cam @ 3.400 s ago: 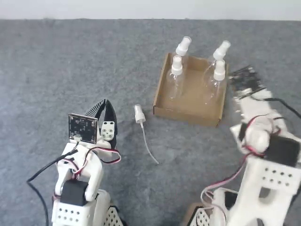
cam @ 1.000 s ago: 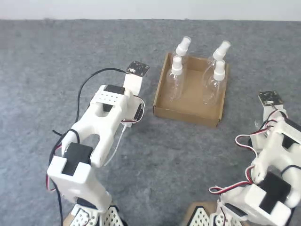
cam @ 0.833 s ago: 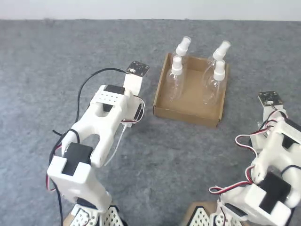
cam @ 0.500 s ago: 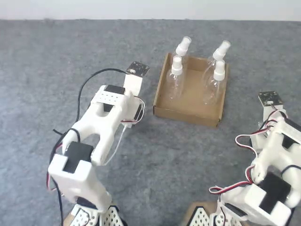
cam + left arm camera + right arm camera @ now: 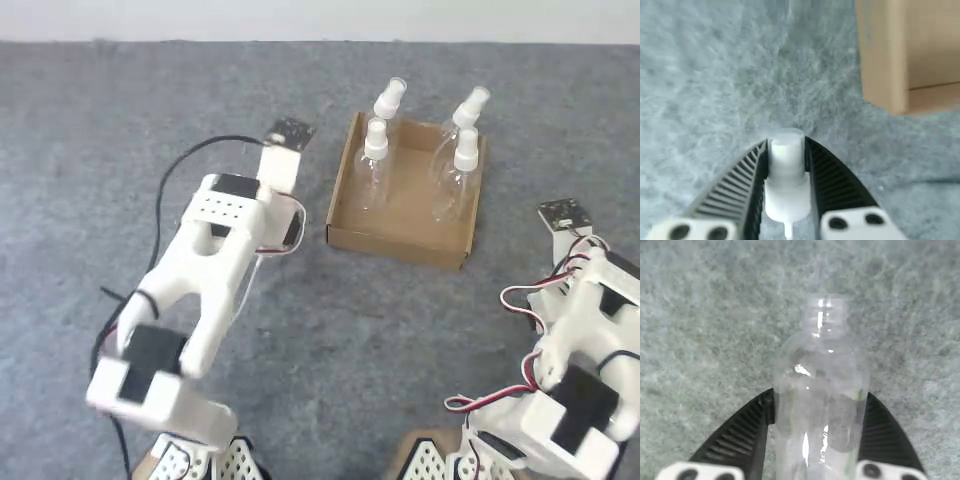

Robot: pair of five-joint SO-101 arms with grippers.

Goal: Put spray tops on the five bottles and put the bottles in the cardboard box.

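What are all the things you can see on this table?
box: 1, brown cardboard, far side of the table, right of middle
capped bottles: 4, clear with white spray tops, in the box, two by two
open bottle: 1, clear, no top, between the right gripper's fingers
spray top: 1, white, held in the left gripper, near the box
table: 1, grey fuzzy cover, under everything
left arm: 1, white with black parts and wires, reaching toward the box
right arm: 1, white with black parts and wires, near edge
left gripper: 1, black, shut on the spray top
right gripper: 1, black, opening around the open bottle
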